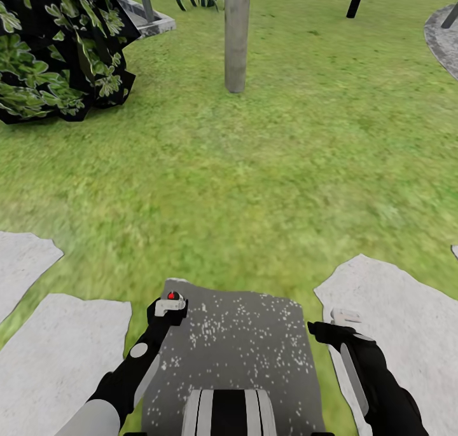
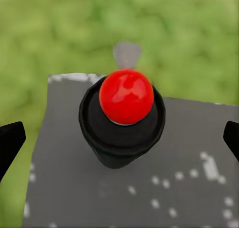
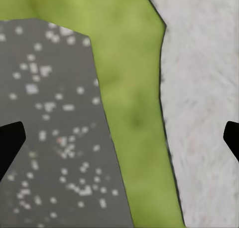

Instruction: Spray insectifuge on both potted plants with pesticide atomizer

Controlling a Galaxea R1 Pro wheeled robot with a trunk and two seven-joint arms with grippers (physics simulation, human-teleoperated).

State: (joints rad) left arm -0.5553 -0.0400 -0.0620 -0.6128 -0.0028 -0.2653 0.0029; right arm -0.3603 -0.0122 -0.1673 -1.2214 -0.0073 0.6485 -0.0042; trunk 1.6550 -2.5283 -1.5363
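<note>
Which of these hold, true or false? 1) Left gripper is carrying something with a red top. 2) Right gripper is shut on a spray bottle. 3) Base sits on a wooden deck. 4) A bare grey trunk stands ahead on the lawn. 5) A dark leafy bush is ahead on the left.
1) True. The left gripper holds a black object with a red top.
2) False. The right gripper is open, with only the dark speckled slab, grass and a pale stone beneath it.
3) False. It sits on that slab among pale stones in the lawn.
4) True. The grey trunk rises from the grass.
5) True. The leafy bush is there.
</note>
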